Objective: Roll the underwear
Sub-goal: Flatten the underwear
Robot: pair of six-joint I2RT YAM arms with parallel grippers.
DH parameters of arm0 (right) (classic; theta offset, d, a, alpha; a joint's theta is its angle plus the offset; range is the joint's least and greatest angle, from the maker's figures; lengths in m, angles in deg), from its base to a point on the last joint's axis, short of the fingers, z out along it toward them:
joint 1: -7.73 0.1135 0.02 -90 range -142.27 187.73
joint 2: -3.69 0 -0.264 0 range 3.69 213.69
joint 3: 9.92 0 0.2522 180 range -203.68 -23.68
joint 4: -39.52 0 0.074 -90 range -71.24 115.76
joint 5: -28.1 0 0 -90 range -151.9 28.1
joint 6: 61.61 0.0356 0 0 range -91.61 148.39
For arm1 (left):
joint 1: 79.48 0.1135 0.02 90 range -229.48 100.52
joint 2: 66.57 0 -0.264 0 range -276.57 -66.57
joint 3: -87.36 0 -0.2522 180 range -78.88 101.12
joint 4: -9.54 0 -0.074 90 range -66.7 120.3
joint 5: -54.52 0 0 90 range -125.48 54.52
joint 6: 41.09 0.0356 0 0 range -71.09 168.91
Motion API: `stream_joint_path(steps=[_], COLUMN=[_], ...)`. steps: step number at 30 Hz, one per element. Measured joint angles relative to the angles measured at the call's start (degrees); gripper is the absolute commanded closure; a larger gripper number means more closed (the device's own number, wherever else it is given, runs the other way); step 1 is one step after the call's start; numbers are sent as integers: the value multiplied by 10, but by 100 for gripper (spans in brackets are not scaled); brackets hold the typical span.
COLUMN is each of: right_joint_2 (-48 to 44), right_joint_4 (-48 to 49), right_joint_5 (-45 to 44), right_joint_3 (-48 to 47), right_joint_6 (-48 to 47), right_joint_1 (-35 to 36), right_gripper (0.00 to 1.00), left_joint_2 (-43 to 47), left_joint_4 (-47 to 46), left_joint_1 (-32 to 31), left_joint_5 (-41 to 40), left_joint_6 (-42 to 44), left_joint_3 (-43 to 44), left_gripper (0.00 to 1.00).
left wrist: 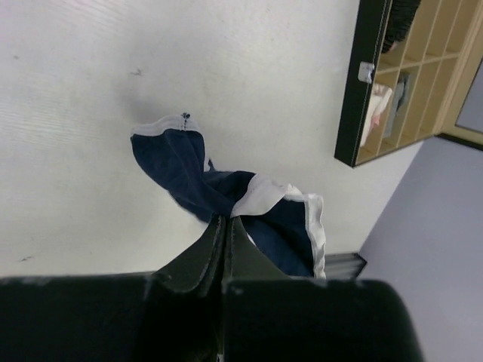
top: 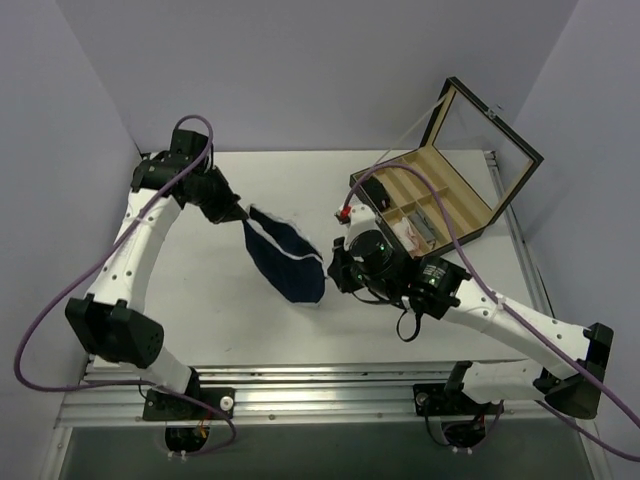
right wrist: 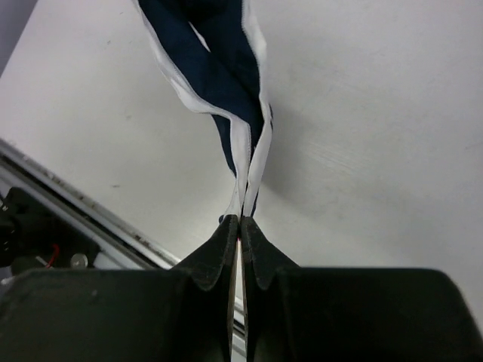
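Observation:
The underwear (top: 285, 258) is dark navy with thin white trim and hangs stretched between both grippers above the white table (top: 220, 310). My left gripper (top: 243, 213) is shut on its far-left end. In the left wrist view the fabric (left wrist: 181, 162) bunches and twists out from the shut left gripper (left wrist: 226, 219). My right gripper (top: 328, 270) is shut on the near-right end. In the right wrist view two white trim edges of the underwear (right wrist: 204, 60) run into the pinched right gripper (right wrist: 240, 219).
A wooden divided box (top: 430, 205) with its black lid (top: 490, 130) raised stands at the back right, close behind the right wrist. A white-and-pink cloth bundle (top: 413, 235) lies in one compartment. The box (left wrist: 400, 83) also shows in the left wrist view. A metal rail (top: 330, 385) edges the table's near side.

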Motion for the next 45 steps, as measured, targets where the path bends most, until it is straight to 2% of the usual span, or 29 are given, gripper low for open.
stream_joint_path(steps=[8, 12, 16, 21, 28, 31, 34, 37, 38, 39, 41, 45], right_joint_2=[-10, -31, -20, 44, 130, 153, 179, 205, 212, 218, 223, 216], right_joint_4=[40, 61, 85, 135, 210, 234, 250, 256, 252, 247, 235, 204], right_joint_5=[12, -15, -35, -21, 26, 39, 50, 53, 52, 51, 49, 49], right_joint_3=[45, 91, 134, 168, 206, 219, 220, 220, 220, 220, 219, 216], right_joint_6=[83, 112, 120, 124, 124, 122, 120, 117, 117, 116, 116, 121], right_joint_1=[108, 121, 109, 68, -36, -85, -123, -152, -158, -165, -176, -191], right_gripper=[100, 100, 100, 100, 100, 100, 100, 100, 96, 91, 75, 57], left_joint_2=[193, 206, 134, 9, -210, -257, -285, -309, -319, -322, -322, -307], left_joint_4=[24, 31, -4, -78, -140, -180, -230, -273, -285, -294, -295, -267], left_joint_1=[-12, 4, 17, 22, 22, 22, 22, 22, 22, 22, 22, 23], left_joint_5=[-90, -119, -127, -104, -64, -31, 16, 63, 73, 81, 88, 79], left_joint_6=[-37, -43, -45, -46, -35, -32, -33, -32, -28, -25, -15, 17], left_joint_3=[-172, -205, -219, -212, -111, -96, -82, -48, -37, -29, -22, -15], left_gripper=[98, 98, 98, 98, 98, 96, 88, 62, 47, 41, 37, 35])
